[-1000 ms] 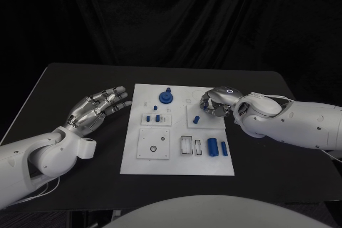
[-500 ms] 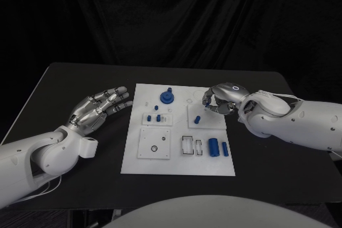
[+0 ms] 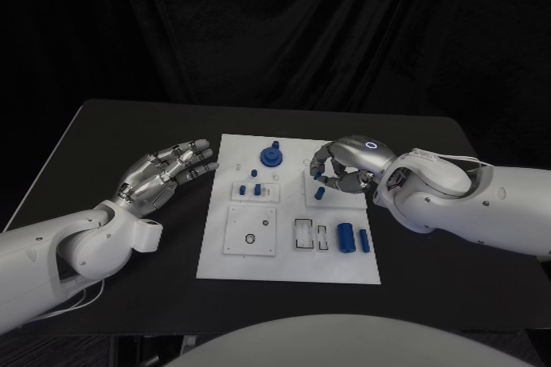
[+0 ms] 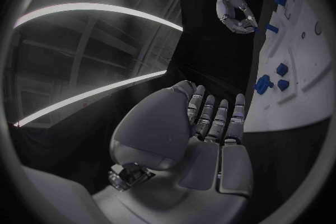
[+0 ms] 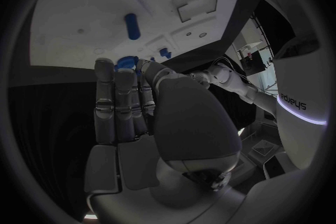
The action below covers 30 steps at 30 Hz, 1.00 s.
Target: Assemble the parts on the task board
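Over the board's (image 3: 287, 259) far right part, the right hand (image 3: 340, 169) pinches a small blue part (image 3: 319, 173) at its fingertips; the part's axis cannot be told. Just below it a blue peg (image 3: 318, 193) stands tilted. Left of the board, the left hand (image 3: 164, 174) hovers with fingers spread, holding nothing.

A robotics lab: a black table (image 3: 127, 128) before black curtains (image 3: 275, 40), with a white task board (image 3: 287, 259).
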Available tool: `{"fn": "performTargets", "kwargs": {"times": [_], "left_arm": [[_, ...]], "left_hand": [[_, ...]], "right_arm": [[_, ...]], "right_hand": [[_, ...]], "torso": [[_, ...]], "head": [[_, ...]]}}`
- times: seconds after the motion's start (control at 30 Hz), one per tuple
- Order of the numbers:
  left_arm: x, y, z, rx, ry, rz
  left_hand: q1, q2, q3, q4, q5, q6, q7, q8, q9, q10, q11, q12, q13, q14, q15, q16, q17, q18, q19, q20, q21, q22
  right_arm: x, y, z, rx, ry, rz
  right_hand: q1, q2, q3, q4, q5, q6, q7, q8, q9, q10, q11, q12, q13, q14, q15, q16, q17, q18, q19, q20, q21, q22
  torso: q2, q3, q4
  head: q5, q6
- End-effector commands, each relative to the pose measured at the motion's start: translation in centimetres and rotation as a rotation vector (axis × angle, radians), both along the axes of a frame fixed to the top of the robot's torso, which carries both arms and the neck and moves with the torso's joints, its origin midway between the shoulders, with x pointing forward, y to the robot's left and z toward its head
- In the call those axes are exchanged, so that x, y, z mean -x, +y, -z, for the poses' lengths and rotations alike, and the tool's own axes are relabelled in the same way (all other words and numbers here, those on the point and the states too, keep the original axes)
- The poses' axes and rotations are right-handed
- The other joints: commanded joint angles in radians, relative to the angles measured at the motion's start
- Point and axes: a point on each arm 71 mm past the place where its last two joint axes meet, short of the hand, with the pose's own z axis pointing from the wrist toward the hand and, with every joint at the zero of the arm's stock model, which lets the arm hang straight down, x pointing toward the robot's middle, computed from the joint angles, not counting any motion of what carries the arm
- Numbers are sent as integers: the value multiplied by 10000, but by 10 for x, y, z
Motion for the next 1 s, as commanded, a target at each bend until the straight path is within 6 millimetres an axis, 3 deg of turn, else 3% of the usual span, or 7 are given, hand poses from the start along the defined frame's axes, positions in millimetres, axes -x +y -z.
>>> {"fn": "performTargets", "kwargs": {"times": [0.03,0.1,0.33,0.53,0.67,1.0], "left_arm": [[0,-1,-4,481,-447,-84],[0,-1,-4,487,-440,-74],[1,1,-3,461,-412,-100],[1,1,-3,452,-388,-96],[2,2,-3,450,-366,-87],[2,-1,-1,469,-296,10]], "left_hand": [[-92,-15,75,3,15,55,7,47,12,13,92,42,11,6,40,65,17,39,66,8,35,-8],[-95,-11,86,2,-1,54,12,49,10,22,102,55,12,7,42,66,16,37,75,7,36,-3],[-92,12,128,-9,-18,81,21,61,11,37,125,70,12,12,41,77,16,31,89,6,38,-7],[-94,22,150,-13,-34,88,28,67,9,47,133,83,13,11,40,75,15,28,94,4,39,-12],[-98,28,166,-14,-57,94,37,71,8,53,136,91,13,12,38,80,14,27,100,1,39,-15],[-110,40,206,-16,-119,95,53,79,2,64,148,101,12,4,30,74,11,24,100,-5,36,-41]], "right_arm": [[10,17,2,-191,113,-584],[14,26,4,-253,211,-839],[24,59,21,-297,755,-1659],[28,80,38,-176,1221,-2044],[29,90,45,-91,1237,-2199],[26,102,54,209,1255,-2262]], "right_hand": [[-4,-95,79,8,-32,79,-6,52,12,176,-90,-70,-21,81,4,67,43,-121,101,18,90,531],[-4,-95,79,8,-32,79,-6,52,12,176,-90,-70,-21,81,4,67,43,-121,101,18,90,531],[27,-136,123,-27,26,89,-9,36,-1,218,-87,-108,-52,191,-2,238,205,-147,179,10,266,573],[52,-193,149,-70,51,113,-4,22,-17,249,-76,-142,-79,263,-2,351,302,-163,235,6,378,601],[36,-221,159,-78,60,161,3,14,-32,304,-70,-162,-100,371,3,520,451,-188,313,7,544,634],[30,-254,180,-99,61,199,-4,-10,-57,356,-75,-192,-126,338,0,463,381,-167,292,5,451,607]], "torso": [[-3,-12,24],[9,0,6],[18,22,-23],[-3,13,-4],[-4,10,-33],[3,24,-31]], "head": [[48,-1],[158,-1],[335,-1],[393,-1],[471,-1],[516,-1]]}}
